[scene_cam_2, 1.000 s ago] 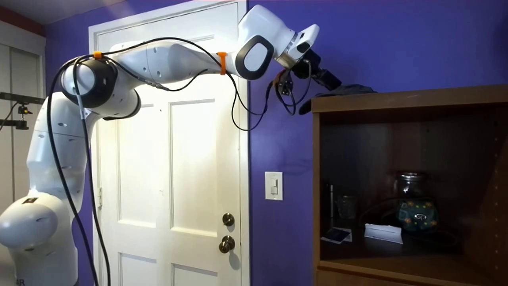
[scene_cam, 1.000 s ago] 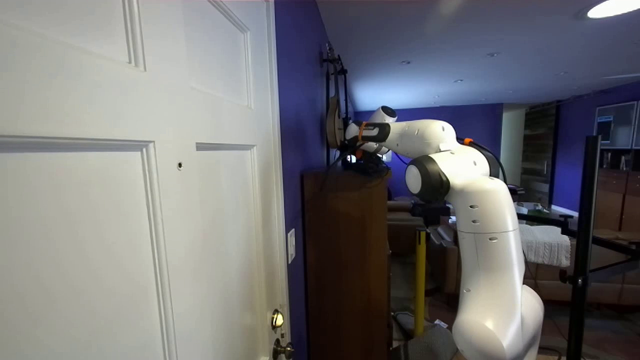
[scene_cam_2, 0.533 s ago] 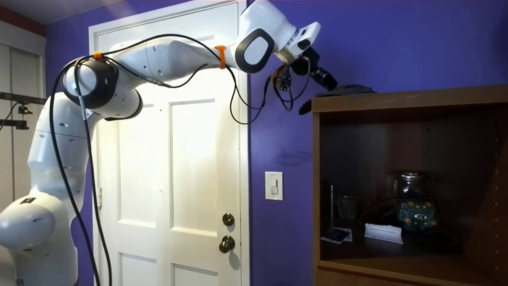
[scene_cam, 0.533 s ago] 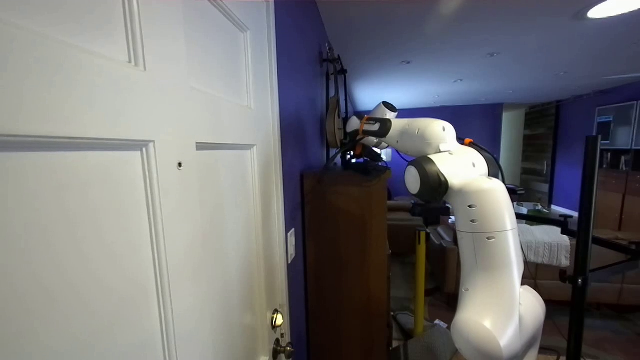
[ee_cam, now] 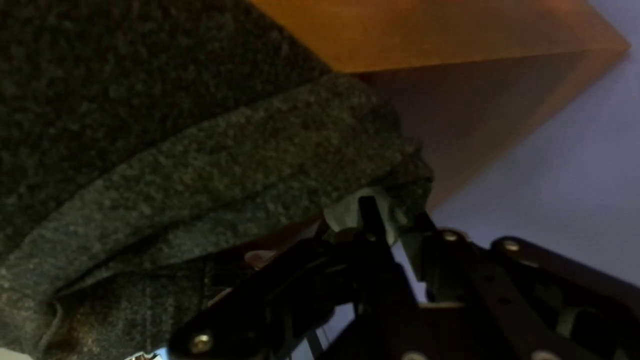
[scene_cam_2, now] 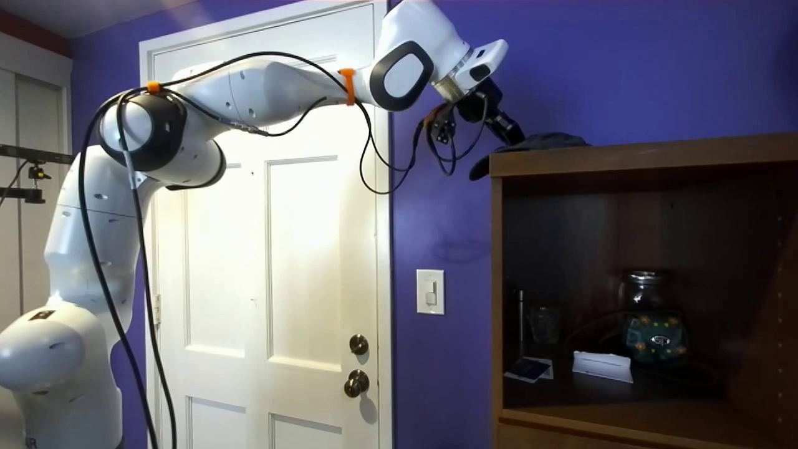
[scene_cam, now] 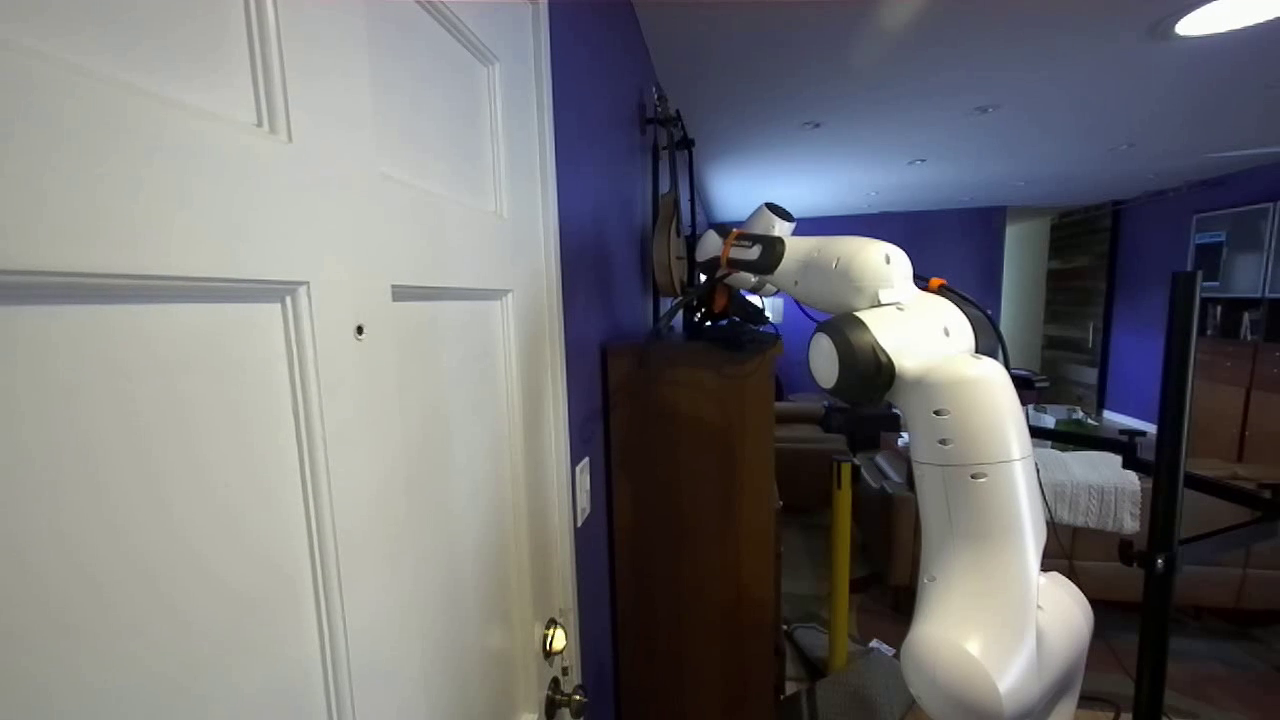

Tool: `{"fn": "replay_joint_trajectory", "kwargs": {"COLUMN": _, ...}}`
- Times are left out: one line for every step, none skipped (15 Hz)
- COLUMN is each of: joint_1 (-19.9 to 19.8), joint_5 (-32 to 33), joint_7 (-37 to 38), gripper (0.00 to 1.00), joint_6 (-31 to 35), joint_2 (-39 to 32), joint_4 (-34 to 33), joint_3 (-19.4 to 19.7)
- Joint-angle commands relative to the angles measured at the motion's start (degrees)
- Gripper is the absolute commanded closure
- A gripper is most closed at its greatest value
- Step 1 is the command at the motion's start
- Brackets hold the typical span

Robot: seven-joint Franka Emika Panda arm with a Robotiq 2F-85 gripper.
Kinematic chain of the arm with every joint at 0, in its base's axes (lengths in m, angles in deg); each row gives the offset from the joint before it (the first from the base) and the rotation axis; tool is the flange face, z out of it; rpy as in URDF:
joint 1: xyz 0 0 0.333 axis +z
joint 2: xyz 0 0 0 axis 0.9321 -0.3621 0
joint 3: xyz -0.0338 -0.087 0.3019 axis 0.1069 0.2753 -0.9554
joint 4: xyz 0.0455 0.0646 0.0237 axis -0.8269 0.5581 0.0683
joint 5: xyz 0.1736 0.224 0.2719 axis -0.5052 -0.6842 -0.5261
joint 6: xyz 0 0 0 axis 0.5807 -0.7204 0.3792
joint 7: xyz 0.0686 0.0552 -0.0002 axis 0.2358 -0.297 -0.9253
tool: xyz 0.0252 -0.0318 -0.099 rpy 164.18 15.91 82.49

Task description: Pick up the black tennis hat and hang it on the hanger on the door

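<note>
Purple wall point(scene_cam_2: 648, 75) rises behind a brown cabinet point(scene_cam_2: 642, 156). The gripper point(scene_cam_2: 516, 139) slants down, fingers near each other at the edge of the black tennis hat point(scene_cam_2: 552, 142), presumably to pinch cloth; whether they grip, I cannot tell. The hat lies limp on the cabinet top, one end overhanging, likely handy for grasping. Well apart: the white door point(scene_cam_2: 305, 262), its destination.
</note>
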Motion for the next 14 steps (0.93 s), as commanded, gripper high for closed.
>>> {"fn": "replay_joint_trajectory", "kwargs": {"joint_1": -0.9, "joint_5": -1.5, "joint_7": -1.2, "gripper": 0.89, "joint_6": -2.8, "joint_2": -1.0, "joint_4": -2.2, "joint_3": -0.2}}
{"fn": "replay_joint_trajectory", "kwargs": {"joint_1": -1.0, "joint_5": -1.7, "joint_7": -1.2, "gripper": 0.94, "joint_6": -3.6, "joint_2": -1.0, "joint_4": -2.2, "joint_3": -0.2}}
{"fn": "replay_joint_trajectory", "kwargs": {"joint_1": -1.0, "joint_5": -1.6, "joint_7": -1.2, "gripper": 0.95, "joint_6": -3.9, "joint_2": -0.9, "joint_4": -2.2, "joint_3": -0.2}}
{"fn": "replay_joint_trajectory", "kwargs": {"joint_1": -1.0, "joint_5": -1.6, "joint_7": -1.3, "gripper": 1.0, "joint_6": -4.4, "joint_2": -0.8, "joint_4": -2.2, "joint_3": -0.1}}
{"fn": "replay_joint_trajectory", "kwargs": {"joint_1": -1.0, "joint_5": -1.7, "joint_7": -1.3, "gripper": 1.0, "joint_6": -4.6, "joint_2": -0.5, "joint_4": -2.1, "joint_3": -0.2}}
{"fn": "replay_joint_trajectory", "kwargs": {"joint_1": -1.1, "joint_5": -2.3, "joint_7": -1.9, "gripper": 1.0, "joint_6": -5.8, "joint_2": 0.0, "joint_4": -1.8, "joint_3": -0.3}}
{"fn": "replay_joint_trajectory", "kwargs": {"joint_1": -1.0, "joint_5": -1.9, "joint_7": -1.9, "gripper": 0.99, "joint_6": -6.6, "joint_2": 0.6, "joint_4": -1.5, "joint_3": -0.2}}
{"fn": "replay_joint_trajectory", "kwargs": {"joint_1": -1.0, "joint_5": -2.1, "joint_7": -2.1, "gripper": 0.99, "joint_6": -7.6, "joint_2": 1.1, "joint_4": -1.3, "joint_3": -0.3}}
{"fn": "replay_joint_trajectory", "kwargs": {"joint_1": -1.0, "joint_5": -2.0, "joint_7": -1.7, "gripper": 0.99, "joint_6": -8.5, "joint_2": 1.6, "joint_4": -1.2, "joint_3": -0.2}}
{"fn": "replay_joint_trajectory", "kwargs": {"joint_1": -1.1, "joint_5": -2.6, "joint_7": -1.9, "gripper": 0.99, "joint_6": -9.6, "joint_2": 2.6, "joint_4": -0.7, "joint_3": -0.2}}
{"fn": "replay_joint_trajectory", "kwargs": {"joint_1": -1.0, "joint_5": -2.7, "joint_7": -1.7, "gripper": 0.99, "joint_6": -10.4, "joint_2": 3.6, "joint_4": -0.1, "joint_3": -0.2}}
{"fn": "replay_joint_trajectory", "kwargs": {"joint_1": -0.9, "joint_5": -2.5, "joint_7": -0.9, "gripper": 0.99, "joint_6": -11.0, "joint_2": 4.7, "joint_4": 0.6, "joint_3": 0.0}}
{"fn": "replay_joint_trajectory", "kwargs": {"joint_1": -0.8, "joint_5": -2.2, "joint_7": 0.1, "gripper": 0.99, "joint_6": -11.3, "joint_2": 6.0, "joint_4": 1.4, "joint_3": 0.2}}
{"fn": "replay_joint_trajectory", "kwargs": {"joint_1": -0.6, "joint_5": -1.8, "joint_7": 1.0, "gripper": 0.99, "joint_6": -11.5, "joint_2": 6.9, "joint_4": 1.9, "joint_3": 0.4}}
